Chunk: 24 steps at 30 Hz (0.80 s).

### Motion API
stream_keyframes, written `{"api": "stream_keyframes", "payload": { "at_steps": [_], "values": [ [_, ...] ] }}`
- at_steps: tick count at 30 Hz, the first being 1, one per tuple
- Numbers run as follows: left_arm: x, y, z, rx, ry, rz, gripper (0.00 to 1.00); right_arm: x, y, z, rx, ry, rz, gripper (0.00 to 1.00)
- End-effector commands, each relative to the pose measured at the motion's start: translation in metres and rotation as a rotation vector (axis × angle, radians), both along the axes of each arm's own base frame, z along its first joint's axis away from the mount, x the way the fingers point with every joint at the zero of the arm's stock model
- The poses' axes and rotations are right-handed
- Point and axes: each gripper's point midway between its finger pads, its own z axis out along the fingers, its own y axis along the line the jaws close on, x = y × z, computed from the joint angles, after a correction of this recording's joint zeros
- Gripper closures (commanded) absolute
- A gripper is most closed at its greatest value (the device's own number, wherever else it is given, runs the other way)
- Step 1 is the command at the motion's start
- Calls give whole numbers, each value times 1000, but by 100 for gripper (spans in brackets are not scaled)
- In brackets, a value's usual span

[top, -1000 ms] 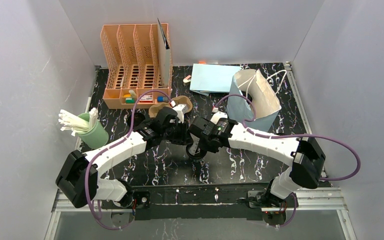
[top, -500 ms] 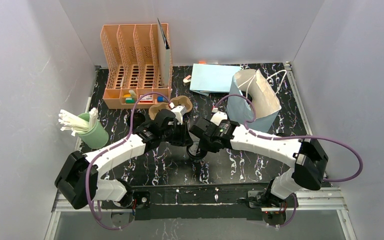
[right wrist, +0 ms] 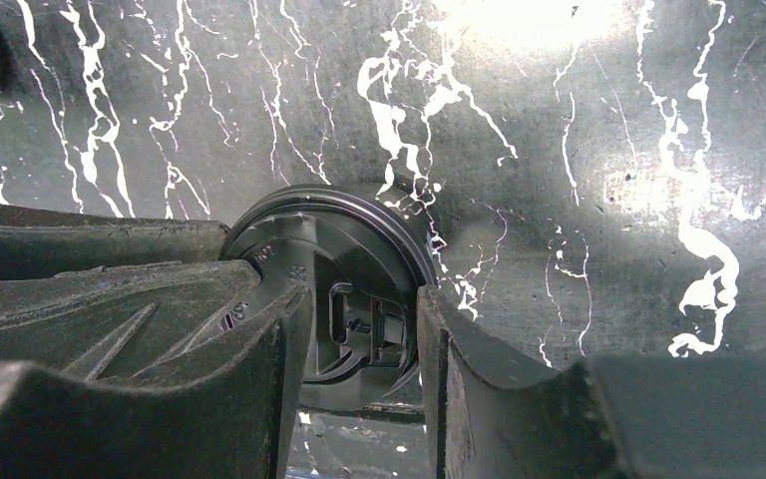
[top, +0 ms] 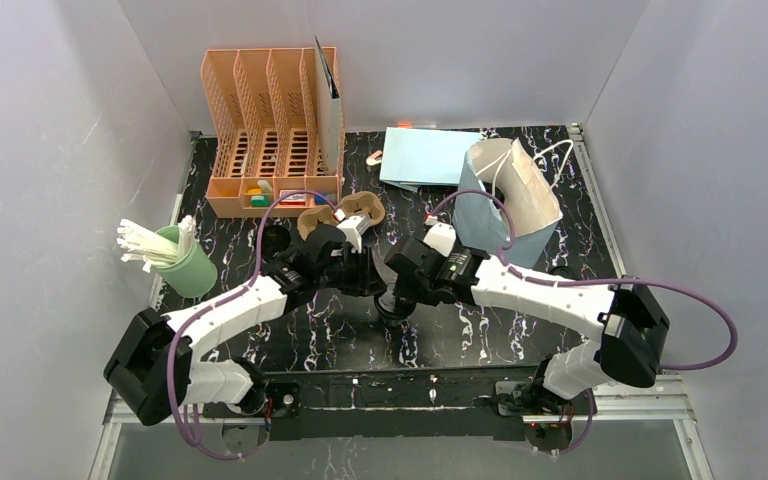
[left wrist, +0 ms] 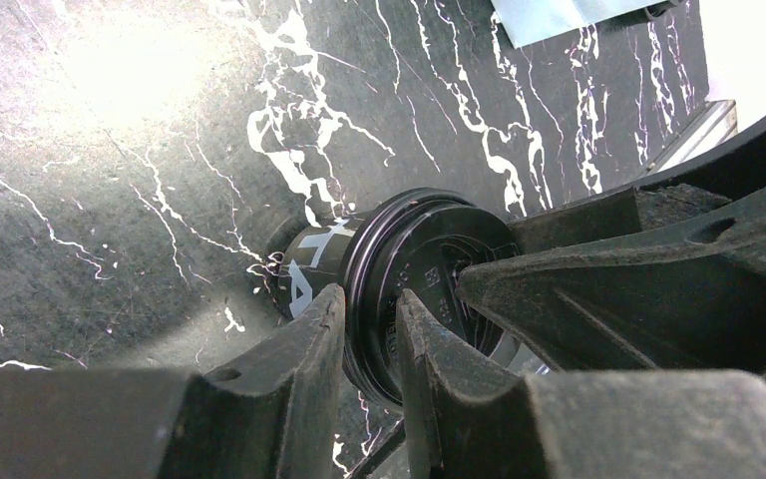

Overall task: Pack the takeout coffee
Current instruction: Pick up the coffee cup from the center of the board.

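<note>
One takeout coffee cup (top: 392, 303), dark with a round black lid, is on the marbled mat between both grippers. My left gripper (left wrist: 369, 309) is shut on the lid's rim (left wrist: 359, 254), one finger outside and one on top. White print shows on the cup's side (left wrist: 309, 264). My right gripper (right wrist: 364, 309) is open over the same lid (right wrist: 349, 249), with the sip hole showing in the gap; one finger lies on the lid and the other stands at its outer edge. From above, the left gripper (top: 365, 275) and right gripper (top: 405, 285) nearly touch. A second dark cup (top: 276, 240) sits further left.
A brown pulp carrier (top: 340, 215) lies just behind the grippers. An open light-blue paper bag (top: 510, 200) stands at the back right, with a flat blue bag (top: 428, 155) to its left. An orange organiser (top: 270, 130) is at the back left and a green cup of white sticks (top: 185, 265) at the left.
My right gripper's jaws have widened on the lid. Both arms have spread slightly apart; the left grip is unchanged.
</note>
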Motion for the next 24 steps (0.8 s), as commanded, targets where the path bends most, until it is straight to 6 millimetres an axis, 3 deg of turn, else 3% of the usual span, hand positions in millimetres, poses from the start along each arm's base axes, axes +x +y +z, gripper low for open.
{"api": "stream_keyframes", "payload": {
  "at_steps": [1, 7, 12, 22, 24],
  "values": [
    [-32, 20, -39, 93, 130, -22, 77, -20, 4, -34, -5, 102, 49, 47],
    [-36, 24, -42, 94, 137, -15, 77, -23, 14, -34, 4, 125, 113, 45],
    [-31, 23, -35, 96, 116, -9, 75, -15, 17, -18, -2, 73, 150, 42],
    [11, 34, 25, 136, -32, 117, 53, 1, 9, 27, -60, -84, 272, 19],
    [14, 35, 37, 120, -54, 129, 50, 2, 8, 35, -59, -113, 307, 9]
  ]
}}
